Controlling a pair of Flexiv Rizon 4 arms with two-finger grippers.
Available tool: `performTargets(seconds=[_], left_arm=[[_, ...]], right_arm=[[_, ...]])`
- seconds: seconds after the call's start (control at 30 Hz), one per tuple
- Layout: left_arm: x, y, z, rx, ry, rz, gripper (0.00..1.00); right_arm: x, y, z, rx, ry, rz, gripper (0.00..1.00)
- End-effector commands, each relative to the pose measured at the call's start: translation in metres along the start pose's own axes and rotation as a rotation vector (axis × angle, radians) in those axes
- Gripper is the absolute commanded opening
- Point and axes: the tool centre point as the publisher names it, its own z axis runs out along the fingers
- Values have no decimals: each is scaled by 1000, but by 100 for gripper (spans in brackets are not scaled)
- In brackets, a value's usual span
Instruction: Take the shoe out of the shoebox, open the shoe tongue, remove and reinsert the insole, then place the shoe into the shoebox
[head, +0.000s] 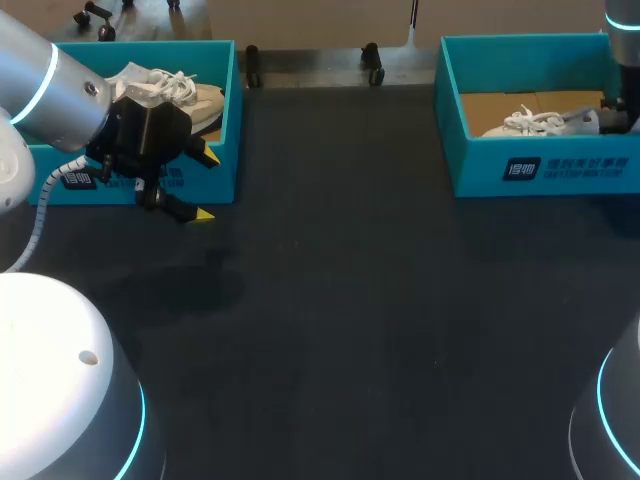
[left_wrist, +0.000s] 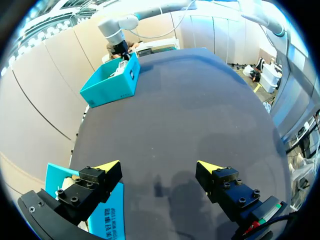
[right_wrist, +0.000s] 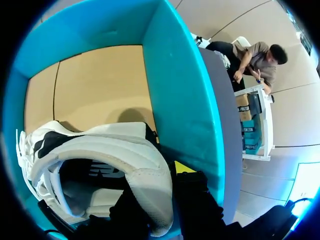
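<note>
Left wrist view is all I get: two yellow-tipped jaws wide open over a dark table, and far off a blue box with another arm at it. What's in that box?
Observer: A white laced shoe, lying on the brown floor of the far box.
Operator: And the blue corner beside my jaws?
Observer: That is a second box, and it holds a second shoe, also white with laces.
Operator: Is the far shoe out of its box?
Observer: No. The right wrist view shows it down inside, its heel close to the blue wall.
</note>
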Motion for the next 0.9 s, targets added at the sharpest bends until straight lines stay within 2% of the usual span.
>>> performTargets(seconds=[0.03, 0.07, 0.1, 0.2, 0.3, 0.4, 0.6, 0.9], left_arm=[[1, 0, -1, -3, -1, 1, 100], [1, 0, -1, -3, -1, 1, 100], [1, 0, -1, -3, -1, 1, 100], [1, 0, -1, -3, -1, 1, 100], [1, 0, -1, -3, -1, 1, 100], [1, 0, -1, -3, -1, 1, 100], [1, 0, -1, -3, -1, 1, 100], [1, 0, -1, -3, -1, 1, 100]], right_arm=[[0, 2, 4, -1, 5, 12, 0], [0, 2, 4, -5, 11, 24, 5], [-1, 3, 5, -5, 12, 25, 15], [-2, 5, 4, -8, 13, 32, 24], [-2, 6, 4, -11, 14, 34, 27], [-2, 6, 4, -13, 24, 43, 37], [-5, 3, -3, -15, 23, 43, 38], [-15, 4, -28, -59, 14, 43, 45]])
